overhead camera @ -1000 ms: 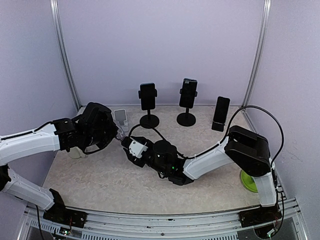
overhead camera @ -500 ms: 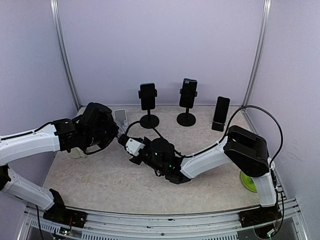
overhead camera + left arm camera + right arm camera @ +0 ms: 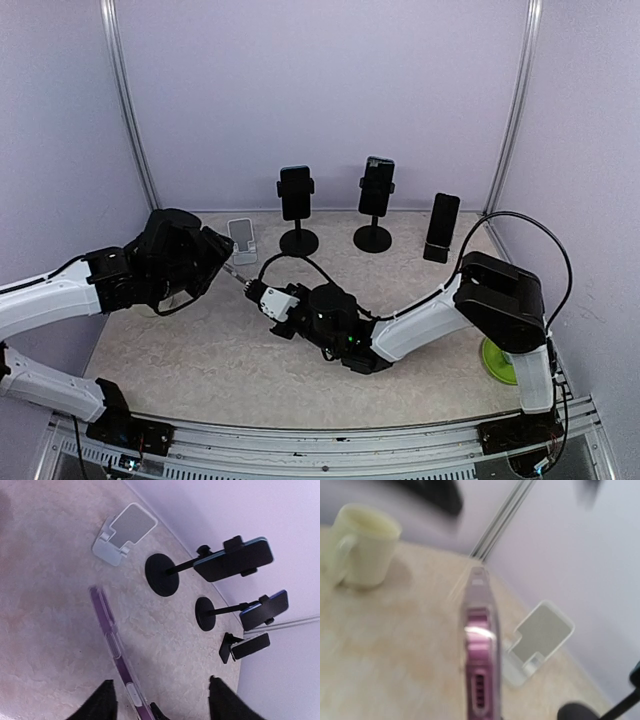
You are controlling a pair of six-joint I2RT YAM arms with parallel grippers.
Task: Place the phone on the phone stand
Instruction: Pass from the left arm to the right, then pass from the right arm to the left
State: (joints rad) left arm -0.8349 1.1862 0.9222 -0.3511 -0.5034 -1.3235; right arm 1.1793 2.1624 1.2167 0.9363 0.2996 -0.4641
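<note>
1. The phone (image 3: 479,650) is slim, in a translucent purple-pink case. It shows edge-on, with the charging port at its near end in the right wrist view.
2. The phone is in the air above the bench (image 3: 200,350), between the two arms. It is near the white phone stand (image 3: 125,532) but not touching it.
3. The right gripper (image 3: 258,290) is closed tight on the phone's near end.
4. The left gripper (image 3: 160,682) has its jaws spread apart. The phone's edge passes between its fingers, and neither finger appears to touch it.
5. The white phone stand holds nothing and stands at the back left of the bench.
6. Two black pedestal stands (image 3: 296,240) each carry a dark phone, with a third dark phone (image 3: 441,228) propped to their right.
7. A cream mug (image 3: 362,545) stands on the bench at left.
</note>
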